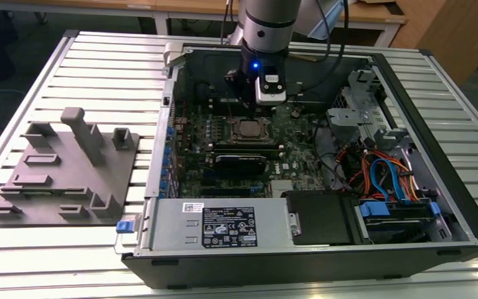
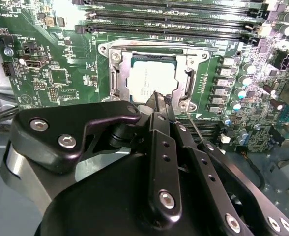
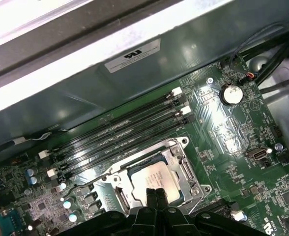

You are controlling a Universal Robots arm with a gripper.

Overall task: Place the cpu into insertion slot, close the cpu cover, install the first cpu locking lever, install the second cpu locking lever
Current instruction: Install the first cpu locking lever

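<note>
Plain silver-grey square cpu [image 2: 152,76] lies flat, framed by the thin silver cpu cover [image 2: 149,50]; tool [image 2: 158,97] closed, empty, tip at cpu's edge.

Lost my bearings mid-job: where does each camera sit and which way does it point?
Exterior view: off the arm, high, looking down into the open computer case; the arm reaches in.
First wrist view: rides the arm, looks past the pincer at the cpu and memory slots.
Second wrist view: rides the arm, looks over the pincer's black linkage at the cpu.
Shared: both wrist views show the shut pincer close to the cpu.
</note>
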